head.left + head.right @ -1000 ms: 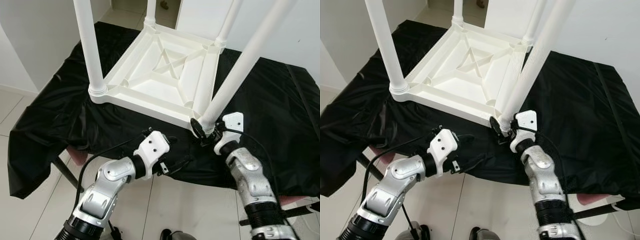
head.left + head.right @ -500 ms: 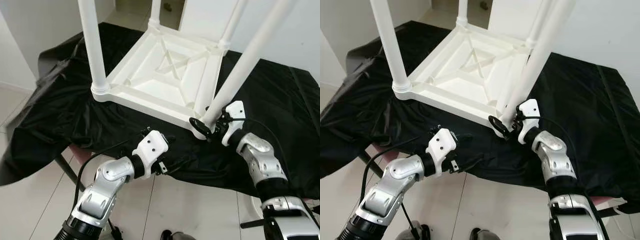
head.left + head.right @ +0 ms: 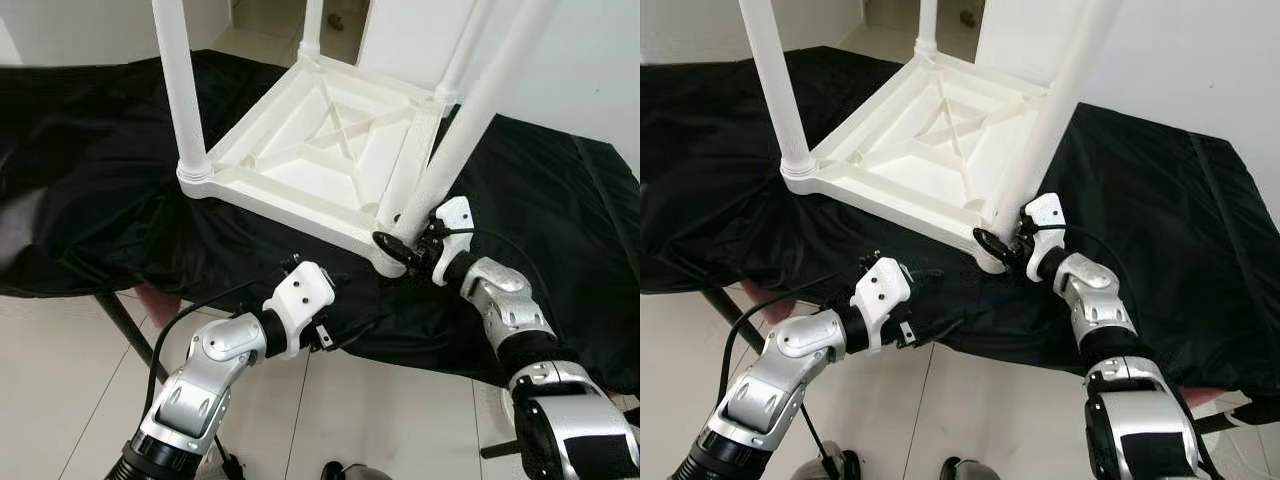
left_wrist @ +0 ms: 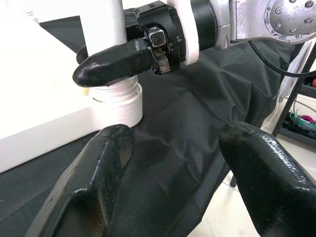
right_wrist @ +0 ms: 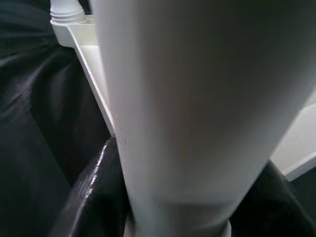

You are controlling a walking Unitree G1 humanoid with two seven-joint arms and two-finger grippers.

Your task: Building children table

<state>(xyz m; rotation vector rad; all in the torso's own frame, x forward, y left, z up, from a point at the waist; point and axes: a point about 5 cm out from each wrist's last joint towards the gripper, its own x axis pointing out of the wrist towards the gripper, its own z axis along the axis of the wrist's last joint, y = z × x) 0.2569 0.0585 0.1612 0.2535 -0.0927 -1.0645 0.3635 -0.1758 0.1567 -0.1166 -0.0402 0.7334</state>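
Observation:
A white plastic children's table [image 3: 300, 195] lies upside down on a black cloth [image 3: 120, 200], its legs pointing up. My right gripper [image 3: 402, 245] is shut on the near-right leg [image 3: 465, 130], just above its threaded base at the table's corner. In the right wrist view that leg [image 5: 197, 98] stands between the two black fingers [image 5: 89, 192]. My left gripper [image 3: 348, 305] hangs open at the cloth's front edge, a little below and left of that corner. In the left wrist view my left gripper [image 4: 177, 163] holds nothing.
The near-left leg [image 3: 180, 90] and two far legs [image 3: 312, 25] stand in their sockets. The cloth drapes over the front edge above a tiled floor [image 3: 60, 380]. A dark stand leg [image 3: 120, 320] slants under the left side.
My right forearm has swung out to the right, gripper still on the leg, which now stands steeper. The cloth's left side has lifted and spread out. The left gripper has hardly moved.

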